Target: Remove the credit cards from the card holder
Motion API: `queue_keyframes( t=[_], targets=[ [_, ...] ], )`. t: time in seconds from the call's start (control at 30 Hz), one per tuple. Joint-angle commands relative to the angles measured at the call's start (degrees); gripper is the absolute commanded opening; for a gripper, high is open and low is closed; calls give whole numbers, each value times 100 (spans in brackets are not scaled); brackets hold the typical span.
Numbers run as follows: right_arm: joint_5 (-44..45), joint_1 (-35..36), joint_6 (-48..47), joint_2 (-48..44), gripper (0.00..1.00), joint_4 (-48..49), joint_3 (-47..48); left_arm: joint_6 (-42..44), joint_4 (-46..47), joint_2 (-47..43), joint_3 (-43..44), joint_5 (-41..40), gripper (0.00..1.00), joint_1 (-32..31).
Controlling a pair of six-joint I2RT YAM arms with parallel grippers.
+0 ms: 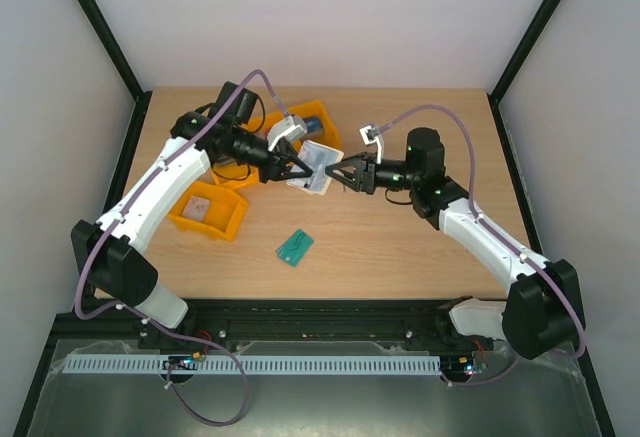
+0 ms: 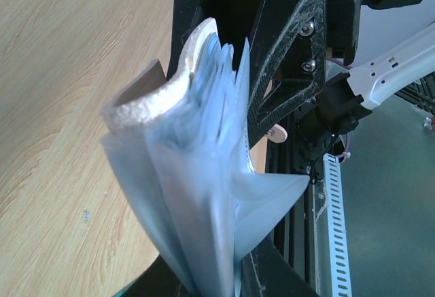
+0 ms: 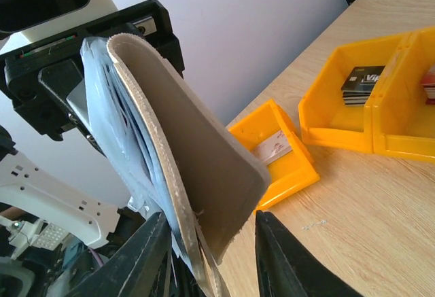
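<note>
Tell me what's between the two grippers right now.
The card holder, held aloft: the left gripper pinches one edge, and the right gripper, open, straddles the opposite edge. The top view shows it; both wrist views show the wallet close up.

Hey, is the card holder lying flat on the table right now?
No, the left gripper holds the card holder up in the air, clear of the table.
</note>
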Motion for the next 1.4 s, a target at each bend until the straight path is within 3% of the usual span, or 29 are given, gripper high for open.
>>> queue_keyframes(
  t=[0.0, 0.37, 0.6, 0.63, 0.73, 0.83, 0.9, 0.97, 1.23, 1.37],
  targets=[
    [56, 46, 104, -12, 32, 247, 154, 229, -155, -160, 173, 457, 2, 14],
    [-183, 276, 754, 91, 27, 1299, 64, 159, -83, -55, 154, 521, 2, -92],
    [-359, 344, 1374, 122, 7, 2038, -68, 43, 33, -44, 98, 439, 5, -87],
    [-369, 346, 1448, 114, 2, 2144, -88, 17, 63, -44, 87, 401, 8, -90],
    [-284, 346, 1484, 54, 2, 2143, -98, -74, 159, -48, 72, 160, 24, -79],
    [-26, 346, 1358, 15, 2, 1770, -32, -190, 281, -77, 53, -165, 47, -59],
    [119, 346, 1266, 19, 2, 1480, 32, -288, 391, -90, 27, -469, 70, -63],
    [194, 346, 1185, 30, 2, 1250, 97, -382, 506, -88, 4, -757, 84, -65],
    [190, 346, 731, -164, 2, 733, 207, -698, 896, -126, -13, -2432, 86, -50],
    [244, 337, 436, -155, 2, 281, 352, -669, 851, -193, 2, -2481, 85, 72]
  ],
)
